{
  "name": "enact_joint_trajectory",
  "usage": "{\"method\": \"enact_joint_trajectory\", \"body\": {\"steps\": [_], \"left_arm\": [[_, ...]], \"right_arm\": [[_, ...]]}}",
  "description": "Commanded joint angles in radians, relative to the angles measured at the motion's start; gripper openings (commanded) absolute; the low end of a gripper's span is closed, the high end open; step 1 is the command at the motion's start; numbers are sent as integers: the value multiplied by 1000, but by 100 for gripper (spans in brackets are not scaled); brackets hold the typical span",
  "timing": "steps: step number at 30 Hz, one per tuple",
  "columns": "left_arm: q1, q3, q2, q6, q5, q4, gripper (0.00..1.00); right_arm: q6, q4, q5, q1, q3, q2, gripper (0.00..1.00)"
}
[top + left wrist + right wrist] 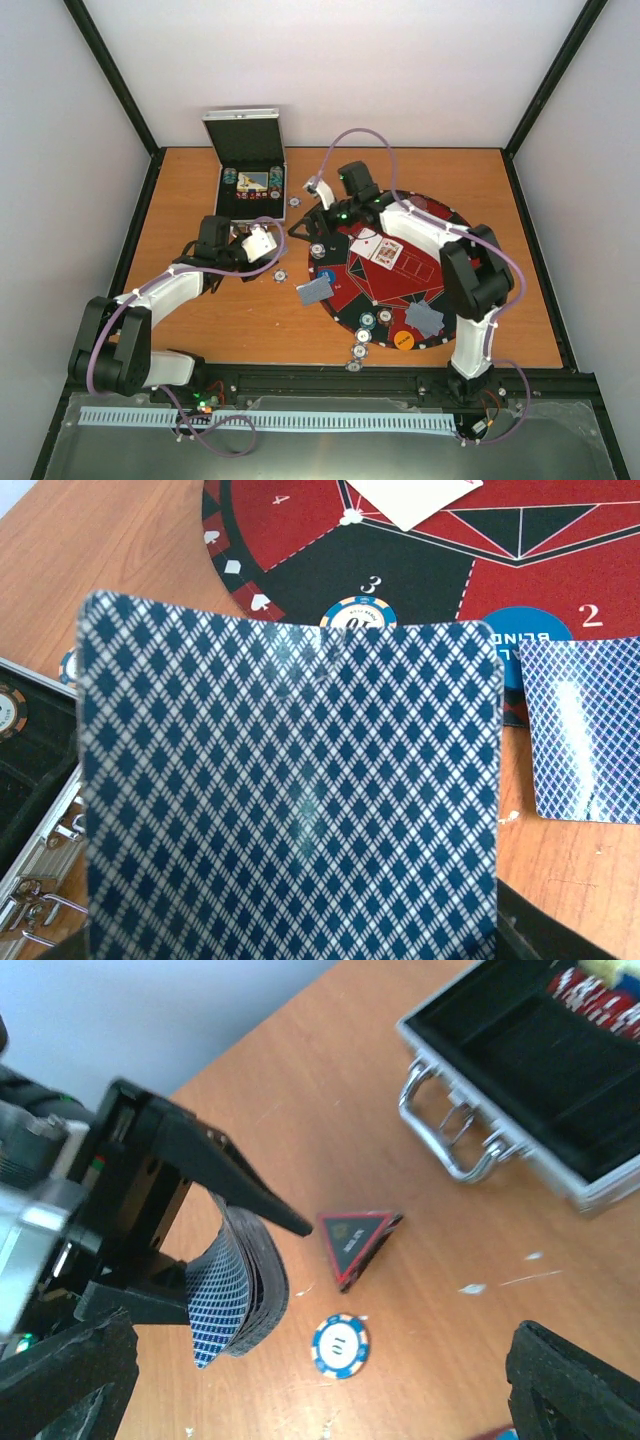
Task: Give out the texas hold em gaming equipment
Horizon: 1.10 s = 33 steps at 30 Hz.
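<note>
My pincer [325, 1380] gapes wide above the wooden worktop [330, 1130], with a blue-and-white chip [340, 1346] lying between its fingers. Just beyond lies a red-edged triangular piece [358, 1242]. The left pincer [235, 1260] clamps bowed cards [232, 1295]; an open metal case [520, 1090] sits upper right.
</note>
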Motion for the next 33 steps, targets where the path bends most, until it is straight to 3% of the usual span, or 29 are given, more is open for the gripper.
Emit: {"method": "enact_joint_trajectory", "body": {"steps": [1, 6, 14, 20, 27, 33], "left_arm": [[-2, 18, 4, 10, 27, 43, 54], [-1, 17, 10, 7, 32, 51, 54], [-1, 20, 11, 1, 34, 56, 54], [-2, 17, 11, -1, 32, 60, 53], [-1, 13, 10, -1, 33, 66, 53], [-1, 13, 13, 2, 34, 68, 53]], "right_arm": [[43, -29, -82, 35, 66, 64, 97], [13, -94, -120, 68, 144, 153, 92], [-24, -215, 13, 86, 249, 245, 85], [-79, -278, 105, 83, 255, 215, 76], [-102, -304, 73, 83, 255, 195, 55], [-98, -270, -33, 84, 240, 175, 25]]}}
